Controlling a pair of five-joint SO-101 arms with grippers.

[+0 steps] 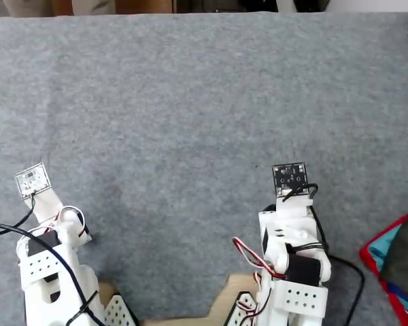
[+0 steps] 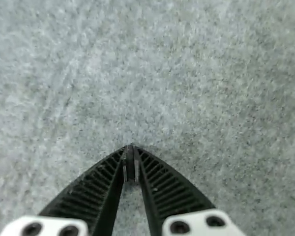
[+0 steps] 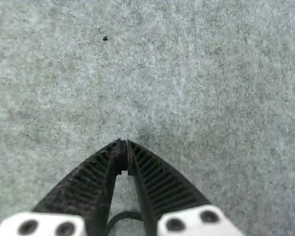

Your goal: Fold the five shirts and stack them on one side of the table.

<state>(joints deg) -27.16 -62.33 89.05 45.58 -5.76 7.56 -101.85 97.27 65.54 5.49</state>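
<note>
A grey felt mat (image 1: 190, 102) is covering the table from the near edge to the far edge. Both arms are sitting at the near edge, the left arm (image 1: 51, 265) at the near left and the right arm (image 1: 292, 258) right of centre, well apart from each other. Each one is pointing its wrist toward the far side.

A pile of garments (image 1: 394, 261) is lying at the near right edge of the table, to the right of the right arm and apart from it. A dark piece is resting over a teal one with a red border, and the frame is cutting off most of the pile. Neither arm is touching it.

The left gripper (image 2: 130, 164) is pointing down at bare mat. Its two black ribbed fingers (image 2: 96, 194) are clenched, meeting at the tips, and only a thin wedge of mat is showing between them further back. It is grasping nothing. Whether the tips are pressing on the mat or hanging just above it cannot be told.

The right gripper (image 3: 123, 157) is sitting the same way over bare mat. Its ribbed fingers (image 3: 160, 182) are pressing together at the tips with nothing between them.

A tiny dark speck (image 3: 104, 38) is lying on the mat beyond the right gripper.
</note>
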